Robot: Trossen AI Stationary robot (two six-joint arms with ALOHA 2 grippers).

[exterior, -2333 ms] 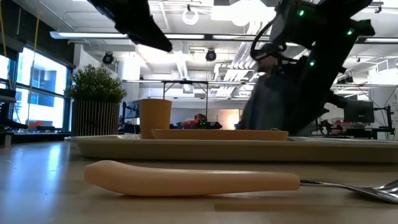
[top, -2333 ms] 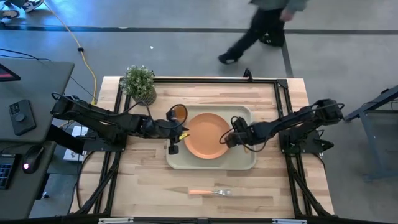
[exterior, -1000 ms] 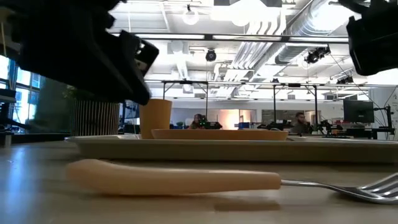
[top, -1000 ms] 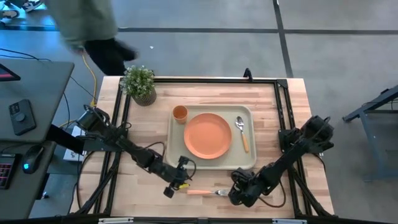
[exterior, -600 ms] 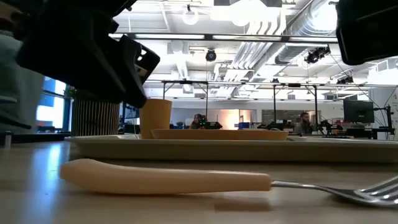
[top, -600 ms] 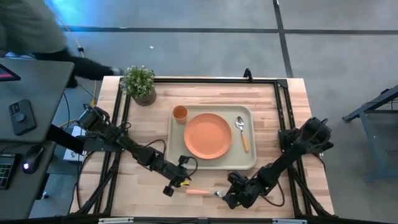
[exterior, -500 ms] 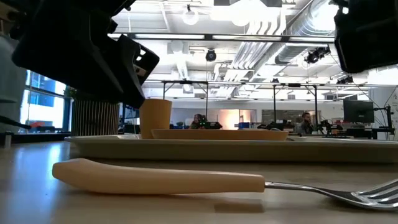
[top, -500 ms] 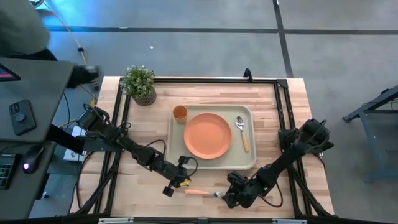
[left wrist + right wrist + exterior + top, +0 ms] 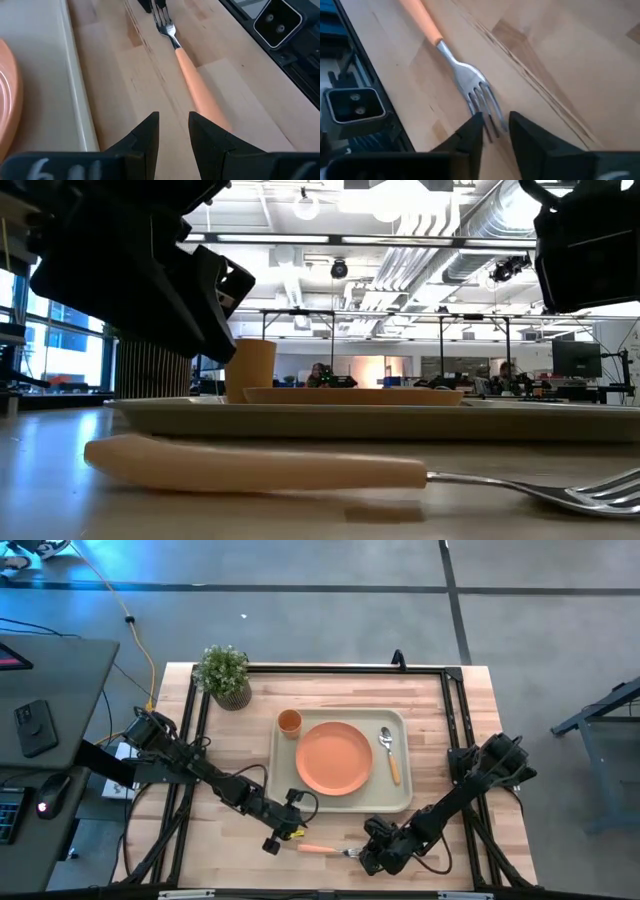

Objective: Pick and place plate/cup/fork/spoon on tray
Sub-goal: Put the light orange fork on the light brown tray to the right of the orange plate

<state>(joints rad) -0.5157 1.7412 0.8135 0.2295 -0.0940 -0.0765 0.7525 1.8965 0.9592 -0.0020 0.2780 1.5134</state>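
Note:
The fork (image 9: 328,850) lies flat on the wood near the table's near edge, handle toward the left; it also shows in the low view (image 9: 250,465). My left gripper (image 9: 273,842) stands low just left of the handle end (image 9: 210,112), fingers narrowly open. My right gripper (image 9: 368,858) stands low at the tines (image 9: 477,92), fingers narrowly open, the tine tips reaching into the gap. The tray (image 9: 282,795) holds the cup (image 9: 289,721), the plate (image 9: 334,757) and the spoon (image 9: 389,754). My left gripper has the fork's handle end (image 9: 214,116) beside the outer side of one finger (image 9: 205,135); I cannot tell whether they touch. My right gripper comes slanting steeply down from the table's right along the fork, the tine tips (image 9: 490,127) between its fingers (image 9: 470,137); I cannot tell whether they touch.
A potted plant (image 9: 224,673) stands at the far left corner. The tray's near rim (image 9: 75,90) runs close behind the fork. The black frame rail (image 9: 355,107) lies along the table's near edge.
The fork has slid a little toward the table's left edge, staying flat on the wood. My right gripper has come toward the table's near edge, to the tines. A person beyond the far left corner has left the view.

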